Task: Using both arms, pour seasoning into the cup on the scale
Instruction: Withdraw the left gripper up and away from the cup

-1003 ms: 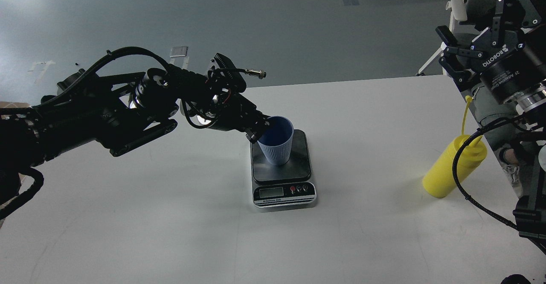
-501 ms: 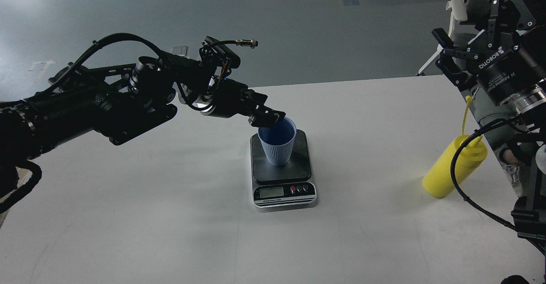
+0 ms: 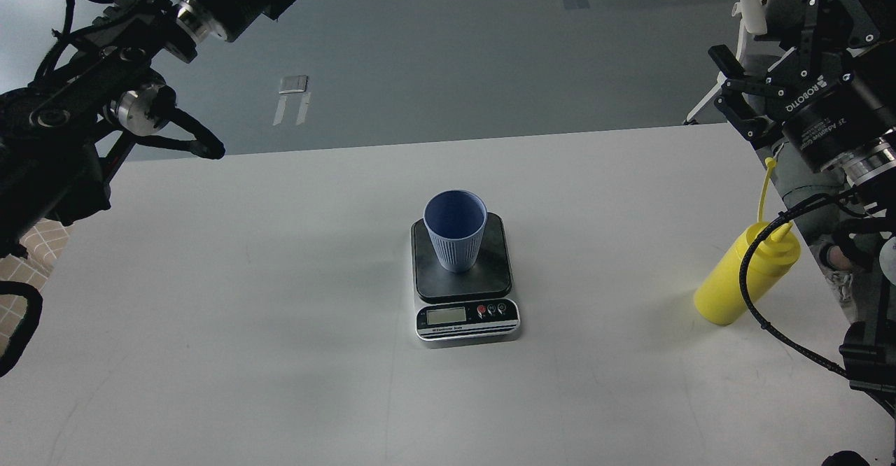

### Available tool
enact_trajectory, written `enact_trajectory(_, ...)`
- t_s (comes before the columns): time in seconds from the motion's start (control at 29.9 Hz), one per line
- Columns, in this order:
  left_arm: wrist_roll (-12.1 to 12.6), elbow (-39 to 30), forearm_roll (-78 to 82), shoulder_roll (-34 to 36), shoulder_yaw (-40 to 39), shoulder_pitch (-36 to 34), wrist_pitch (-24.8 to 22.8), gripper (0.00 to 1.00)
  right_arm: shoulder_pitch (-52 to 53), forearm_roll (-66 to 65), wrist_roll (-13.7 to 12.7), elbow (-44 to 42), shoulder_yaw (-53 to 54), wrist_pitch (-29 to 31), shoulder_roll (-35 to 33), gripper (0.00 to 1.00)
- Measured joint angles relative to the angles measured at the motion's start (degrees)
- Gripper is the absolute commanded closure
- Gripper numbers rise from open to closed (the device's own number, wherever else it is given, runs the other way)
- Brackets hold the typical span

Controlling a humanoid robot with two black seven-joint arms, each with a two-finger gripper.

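Note:
The light blue ribbed cup (image 3: pixel 455 231) stands upright on the dark plate of the scale (image 3: pixel 493 277), in the middle of the white table, with nothing touching it. The yellow seasoning bottle (image 3: pixel 742 277) stands upright near the table's right edge, its cap strap sticking up and a black cable crossing in front of it. My right gripper (image 3: pixel 763 46) is open and empty, high above and behind the bottle. My left arm (image 3: pixel 140 95) is raised at the top left. Only its wrist end shows there; the fingers are cut off by the top edge.
The white table (image 3: pixel 280 326) has grey floor behind its far edge. A white chair part (image 3: pixel 749 15) shows behind the right gripper. A looping black cable (image 3: pixel 791 343) hangs from the right arm near the bottle.
My left gripper has let go of the cup's rim and the arm has swung up and back to the top left. The cup stays on the scale. The right arm has barely moved.

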Motion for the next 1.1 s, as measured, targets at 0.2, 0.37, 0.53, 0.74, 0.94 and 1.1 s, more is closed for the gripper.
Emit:
enact_trajectory(0.2,0.01,-1.37,-10.09,2.36,-5.15,6.47,-3.26,0.02,0.36,0.98,-0.2,0.13,0.78,0.0,0.24,0.0)
enact_trajectory(0.37,0.0,-4.01,-11.3,4.63,-6.51,9.29,-7.48,0.02,0.72,16.04,-1.12,3.31,5.51,-3.05,0.19,0.0)
enact_trajectory(0.53,0.0,-4.49,-10.81,4.86,-6.27,11.52,-7.87,0.02,0.81,38.11,-1.22,6.55,11.35,-10.48,-0.09,0.0)
enact_trajectory(0.74,0.0,-6.28,-10.25,4.9,-5.97,13.21,-7.57,0.02,-1.18,49.77,-3.16,7.55,17.01,-13.76,-0.75,0.0)
enact_trajectory(0.94,0.0,-9.59,-7.8,5.0,-5.59,14.31,-5.88,0.02,-9.65,54.98,-4.81,6.6,17.33,-12.18,1.19,0.0)
enact_trajectory(1.1,0.0,-11.8,-6.24,4.9,-5.55,14.86,-4.47,0.02,-21.93,62.78,-6.95,6.7,17.34,-4.61,2.06,0.0)
